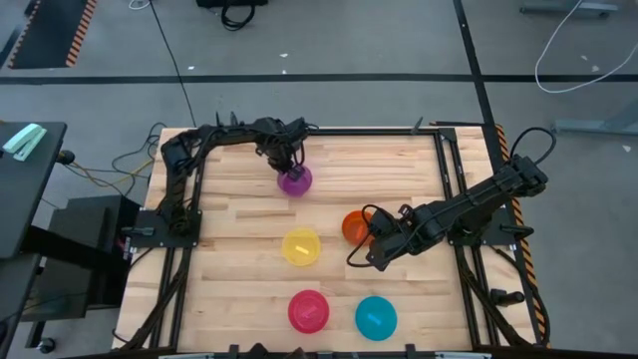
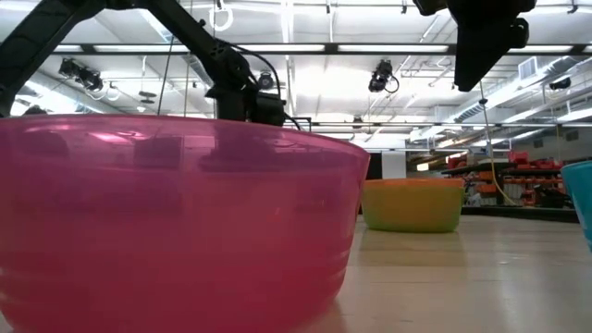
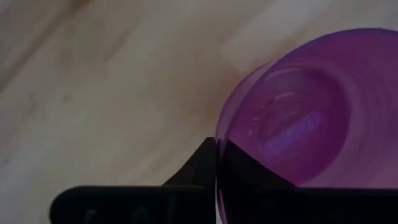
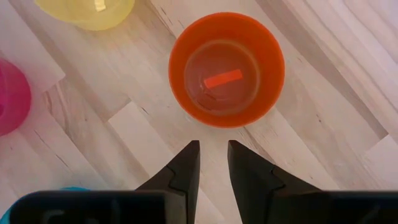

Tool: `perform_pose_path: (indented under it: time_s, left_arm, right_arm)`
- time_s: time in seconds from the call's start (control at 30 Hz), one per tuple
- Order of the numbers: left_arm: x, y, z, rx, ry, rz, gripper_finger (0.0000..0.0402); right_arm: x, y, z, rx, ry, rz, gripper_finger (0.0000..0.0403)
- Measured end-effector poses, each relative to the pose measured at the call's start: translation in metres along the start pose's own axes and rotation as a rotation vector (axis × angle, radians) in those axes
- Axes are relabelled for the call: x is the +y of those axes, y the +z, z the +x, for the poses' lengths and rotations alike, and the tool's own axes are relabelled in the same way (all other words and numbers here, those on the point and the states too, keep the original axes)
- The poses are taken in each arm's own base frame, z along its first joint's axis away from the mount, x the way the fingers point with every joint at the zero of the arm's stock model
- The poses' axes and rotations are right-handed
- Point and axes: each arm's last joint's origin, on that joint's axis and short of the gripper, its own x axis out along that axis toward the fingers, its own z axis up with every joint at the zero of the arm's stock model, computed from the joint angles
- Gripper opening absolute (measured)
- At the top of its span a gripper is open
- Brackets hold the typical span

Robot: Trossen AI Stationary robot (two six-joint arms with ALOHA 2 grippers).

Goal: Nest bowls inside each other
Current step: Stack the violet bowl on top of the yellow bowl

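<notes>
**Currently: left gripper on purple bowl, right gripper beside orange bowl**

High view. Five bowls stand on the wooden worktop (image 1: 239,199). The purple bowl (image 1: 295,180) is toward the far edge, with the left gripper (image 1: 287,160) directly over its far rim. The orange bowl (image 1: 354,226) sits near the middle-right, and the right gripper (image 1: 375,235) is just beside it on the right. The yellow bowl (image 1: 301,246) lies left of the orange one. The pink-red bowl (image 1: 308,311) and the teal bowl (image 1: 376,317) stand side by side, apart, at the near edge.

Low view. The pink-red bowl (image 2: 176,217) fills the foreground. The orange bowl (image 2: 413,203) stands upright farther back (only a sliver of the teal bowl (image 2: 583,199) shows at the edge).

Left wrist view. The purple bowl (image 3: 305,106) is upright, its rim wall caught between the dark fingers (image 3: 199,168): one outside the wall, the other seen through the plastic inside.

Right wrist view. The fingers (image 4: 185,168) stand close together with a narrow gap, holding nothing, tips just short of the orange bowl (image 4: 227,68). The yellow bowl (image 4: 87,11) and pink-red bowl (image 4: 9,96) show beyond.
</notes>
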Motion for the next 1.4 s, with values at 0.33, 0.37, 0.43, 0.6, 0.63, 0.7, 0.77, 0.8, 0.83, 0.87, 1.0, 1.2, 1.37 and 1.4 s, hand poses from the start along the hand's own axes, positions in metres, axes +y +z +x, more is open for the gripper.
perform_pose_path:
  time_s: [0.33, 0.37, 0.43, 0.6, 0.63, 0.7, 0.77, 0.8, 0.83, 0.87, 1.0, 1.2, 1.37, 1.4]
  left_arm:
    - [-0.039, -0.029, -0.04, -0.018, -0.026, 0.148, 0.0012]
    - [-0.043, -0.033, -0.046, -0.027, -0.031, 0.157, 0.0011]
    - [-0.052, -0.041, -0.057, -0.042, -0.041, 0.173, 0.0007]
    - [-0.078, -0.066, -0.081, -0.078, -0.068, 0.222, 0.0012]
    - [-0.084, -0.071, -0.084, -0.076, -0.072, 0.232, 0.0012]
    - [-0.097, -0.082, -0.088, -0.081, -0.085, 0.256, 0.0009]
    - [-0.112, -0.095, -0.09, -0.078, -0.089, 0.282, 0.0007]
    - [-0.119, -0.1, -0.09, -0.078, -0.093, 0.296, 0.0007]
    - [-0.126, -0.107, -0.09, -0.073, -0.095, 0.32, 0.0008]
    - [-0.134, -0.114, -0.09, -0.07, -0.098, 0.349, 0.001]
    - [-0.161, -0.137, -0.091, -0.094, -0.119, 0.427, 0.0008]
    - [-0.18, -0.154, -0.09, -0.152, -0.098, 0.421, 0.0009]
    - [-0.182, -0.147, -0.076, -0.138, -0.077, 0.408, 0.0007]
    - [-0.181, -0.144, -0.073, -0.131, -0.069, 0.401, 0.0007]
  right_arm:
    - [0.0, 0.0, 0.0, -0.003, -0.003, -0.02, 0.0092]
    - [0.0, 0.0, 0.0, -0.003, -0.003, -0.026, 0.0092]
    - [0.0, 0.0, 0.0, -0.003, -0.003, -0.042, 0.0092]
    - [0.0, 0.0, 0.0, -0.003, -0.003, -0.071, 0.0092]
    - [0.0, 0.0, 0.0, -0.003, -0.003, -0.076, 0.0092]
    - [0.0, 0.0, 0.0, -0.003, -0.003, -0.089, 0.0092]
    - [0.0, 0.0, 0.0, -0.003, -0.003, -0.1, 0.0092]
    - [0.0, -0.001, 0.0, -0.003, -0.003, -0.107, 0.0092]
    - [0.0, -0.001, 0.0, -0.003, -0.002, -0.115, 0.0092]
    - [0.001, -0.002, 0.0, -0.003, -0.002, -0.121, 0.0092]
    - [0.001, -0.002, 0.0, -0.003, -0.002, -0.123, 0.0092]
    - [0.001, -0.002, 0.0, -0.003, -0.002, -0.121, 0.0092]
    - [0.001, -0.002, 0.0, -0.003, 0.001, -0.103, 0.0092]
    - [0.001, -0.002, 0.0, -0.003, 0.0, -0.103, 0.0092]
